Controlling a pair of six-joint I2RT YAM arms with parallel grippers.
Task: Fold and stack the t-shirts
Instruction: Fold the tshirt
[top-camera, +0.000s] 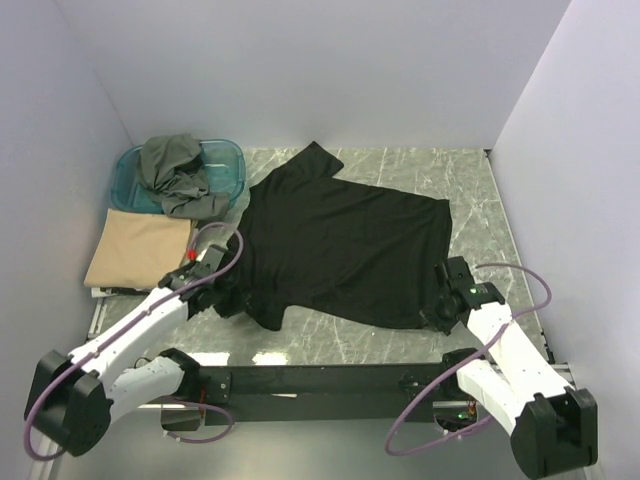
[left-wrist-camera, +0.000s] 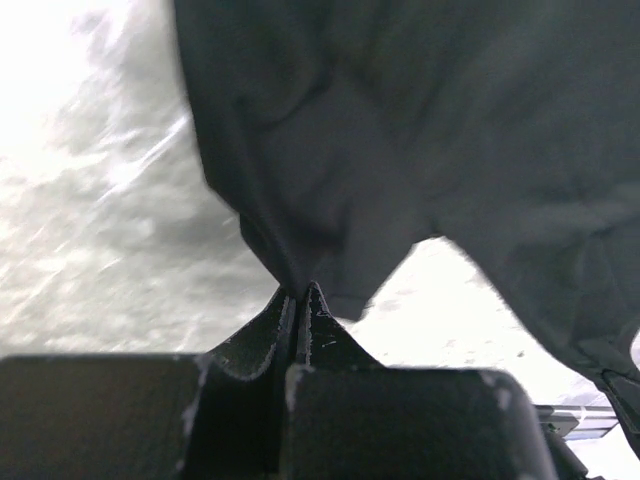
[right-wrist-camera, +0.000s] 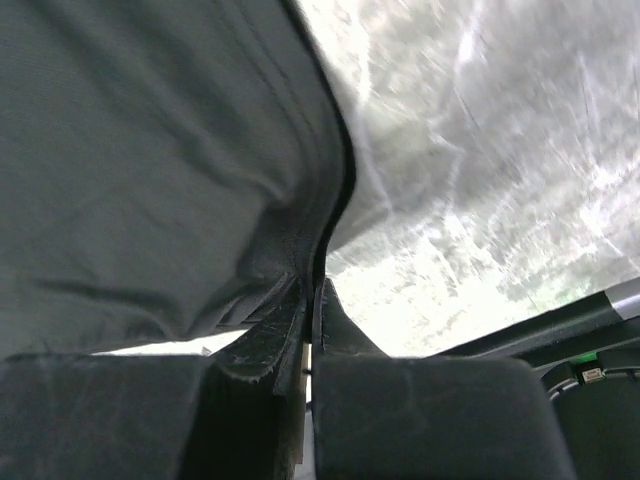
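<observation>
The black t-shirt (top-camera: 345, 240) lies spread on the desk (top-camera: 400, 165), with both claws clamped shut on its near edge: the left claw (left-wrist-camera: 300, 296) at the left corner, the right claw (right-wrist-camera: 314, 290) at the right. The first fold seems to be in hand. Next, both claws should lift together and carry that edge across evenly.

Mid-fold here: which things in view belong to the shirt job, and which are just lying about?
Part of the job:
- black shirt, spread out, pinched by the left hand and the right hand
- tan shirt, folded
- grey shirt, crumpled

Just lying about:
- teal tub, holding the grey shirt
</observation>
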